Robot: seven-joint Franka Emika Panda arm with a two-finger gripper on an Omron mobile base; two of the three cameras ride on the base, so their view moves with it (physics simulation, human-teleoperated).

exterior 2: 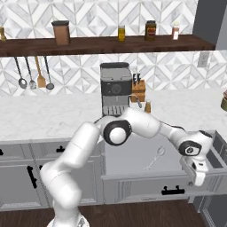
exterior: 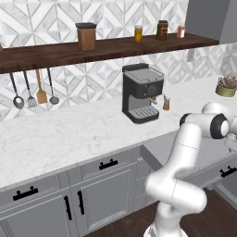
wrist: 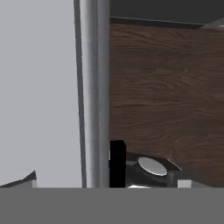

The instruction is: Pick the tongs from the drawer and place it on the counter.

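Note:
The drawer (exterior 2: 133, 181) stands pulled out under the counter (exterior 2: 53, 116), its flat front carrying a small black handle (exterior 2: 173, 191). The slim silver tongs (exterior 2: 154, 158) lie on the drawer floor, near its middle. My gripper (exterior 2: 198, 178) points down over the drawer's front right corner, to the right of the tongs and apart from them. In the hand view the top edge of the drawer front (wrist: 93, 87) runs upright, with the grey drawer floor on its left and the black handle (wrist: 117, 164) on its right. The fingers look spread wide, with nothing between them.
A black coffee machine (exterior 2: 116, 91) stands on the counter behind the drawer, with a knife block (exterior 2: 138, 91) beside it. Ladles and a wooden spatula (exterior 2: 41, 77) hang at the left under the dark shelf (exterior 2: 111, 45) of jars. Dark wood floor (wrist: 166, 87) lies below.

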